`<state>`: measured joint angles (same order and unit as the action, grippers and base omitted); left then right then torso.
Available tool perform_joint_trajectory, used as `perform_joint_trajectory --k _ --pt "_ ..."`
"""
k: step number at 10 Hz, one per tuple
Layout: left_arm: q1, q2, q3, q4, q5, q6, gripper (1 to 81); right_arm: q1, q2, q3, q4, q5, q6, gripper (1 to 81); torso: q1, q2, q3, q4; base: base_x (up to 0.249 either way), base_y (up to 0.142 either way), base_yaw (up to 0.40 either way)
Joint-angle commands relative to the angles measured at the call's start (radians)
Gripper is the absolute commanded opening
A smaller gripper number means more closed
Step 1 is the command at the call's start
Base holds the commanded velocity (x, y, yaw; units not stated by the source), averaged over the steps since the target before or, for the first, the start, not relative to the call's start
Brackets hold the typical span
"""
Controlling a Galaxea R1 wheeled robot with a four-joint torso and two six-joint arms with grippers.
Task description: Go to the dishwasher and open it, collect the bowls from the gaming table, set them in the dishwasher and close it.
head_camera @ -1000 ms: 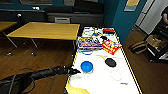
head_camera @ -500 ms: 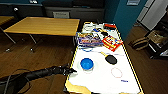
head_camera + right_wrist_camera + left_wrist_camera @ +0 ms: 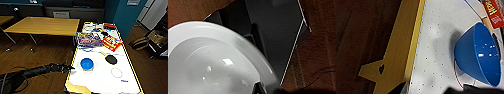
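Your left end effector (image 3: 68,67) sits at the near-left yellow edge of the desk (image 3: 100,83), arm stretched in low over the wooden floor (image 3: 42,52). The blue bowl (image 3: 87,63) stands upright on the white top just beside it, straight ahead along the line of the forearm and a touch further in over the desk. So the reach runs inward from the edge, away from the floor side, with nothing between tip and bowl.

In the left wrist view the blue bowl (image 3: 479,53) looms close, its open mouth turned away from the yellow edging (image 3: 414,45), apart from the end effector and not yet touched. You cannot tell from these pictures whether the left end effector is spread or pressed together.

The bowl is round, so no long axis matters; the nearest rim is the one facing the arm. The left arm is clearly the nearer one.

In the right wrist view a white bowl (image 3: 210,65) sits tight against the camera with a dark part of the arm at its rim; it looks carried, but the grip itself is hidden, so its state cannot be told.

Beyond the blue bowl lie a black paddle (image 3: 110,59) and game boxes (image 3: 90,40), well clear of the approach
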<state>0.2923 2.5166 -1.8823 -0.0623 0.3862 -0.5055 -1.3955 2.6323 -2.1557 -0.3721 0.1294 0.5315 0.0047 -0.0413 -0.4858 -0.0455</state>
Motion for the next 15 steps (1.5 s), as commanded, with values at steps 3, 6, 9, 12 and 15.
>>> perform_joint_trajectory --k 3,6,9,12,15 --pt "-0.167 0.079 0.005 -0.011 0.04 -0.013 81.1 0.008 -0.026 0.018 -0.022 -0.059 -0.002 1.0 0.0 0.0 0.0 0.0 0.0 0.0 0.0" --pt "-0.17 0.139 -0.026 -0.011 0.043 -0.013 81.1 0.008 -0.024 0.022 -0.022 -0.059 -0.002 1.0 0.0 0.0 0.0 0.0 0.0 0.0 0.0" --pt "-0.183 0.16 -0.034 -0.013 0.043 -0.028 81.1 0.008 -0.024 0.022 -0.022 -0.059 -0.002 1.0 0.0 0.0 0.0 0.0 0.0 0.0 0.0" --pt "-0.195 0.173 -0.034 -0.013 0.045 -0.036 81.1 0.006 -0.019 0.022 -0.022 -0.059 -0.004 1.0 0.0 0.0 0.0 0.0 0.0 0.0 0.0" --pt "-0.195 0.18 -0.037 -0.011 0.042 -0.129 81.1 0.008 -0.013 0.019 -0.022 -0.059 -0.005 1.0 0.0 0.0 0.0 0.0 0.0 0.0 0.0"
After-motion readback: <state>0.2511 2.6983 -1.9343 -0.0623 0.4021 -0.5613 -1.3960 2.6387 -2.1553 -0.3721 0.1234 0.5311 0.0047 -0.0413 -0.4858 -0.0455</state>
